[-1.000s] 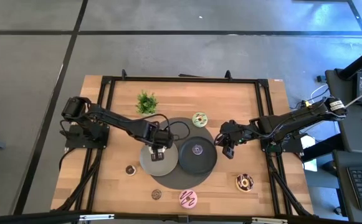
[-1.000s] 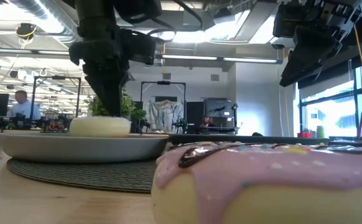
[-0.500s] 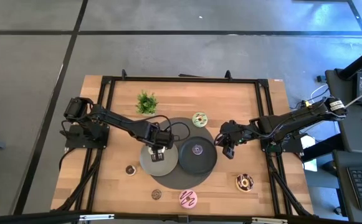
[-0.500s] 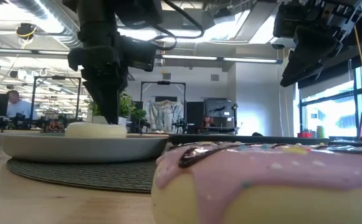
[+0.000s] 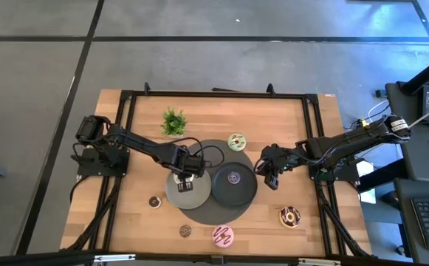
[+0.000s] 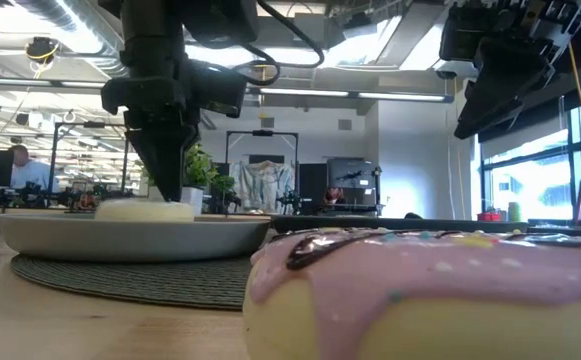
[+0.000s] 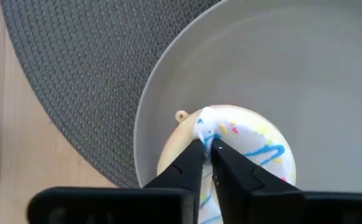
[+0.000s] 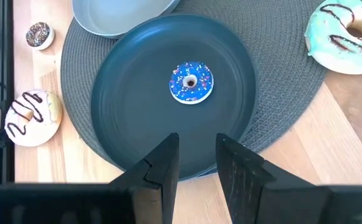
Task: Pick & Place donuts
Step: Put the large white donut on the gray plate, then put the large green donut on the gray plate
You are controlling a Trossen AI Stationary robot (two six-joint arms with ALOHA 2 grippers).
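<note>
My left gripper (image 5: 187, 177) stands over the grey plate (image 5: 176, 195), shut on a cream donut with blue drizzle (image 7: 250, 144), which shows low in that plate in the low view (image 6: 145, 211). My right gripper (image 5: 269, 176) hovers open beside the dark plate (image 5: 245, 193), its fingers apart (image 8: 196, 163) and touching nothing. A small blue donut (image 8: 191, 81) lies in the middle of the dark plate. On the table lie a green donut (image 5: 236, 141), a pink striped one (image 5: 223, 236), a chocolate one (image 5: 289, 216) and two mini ones (image 5: 154, 201), (image 5: 185, 231). My left gripper pinches the cream donut at the edge of its icing (image 7: 203, 123) between its two fingertips (image 7: 192, 155), which stand almost together. The fingers come from above, pointing down. The donut lies flat with its underside on the grey plate's floor (image 7: 293, 68).
Both plates sit on a round grey woven mat (image 7: 75, 74). A small green potted plant (image 5: 173, 120) stands toward the far left. A black frame (image 5: 214, 94) runs around the wooden table. The pink donut fills the low view's foreground (image 6: 430, 290).
My left gripper has come down a little over the grey plate, still shut on the cream donut. The donut has sunk from just above the plate's rim to lie low inside the plate.
</note>
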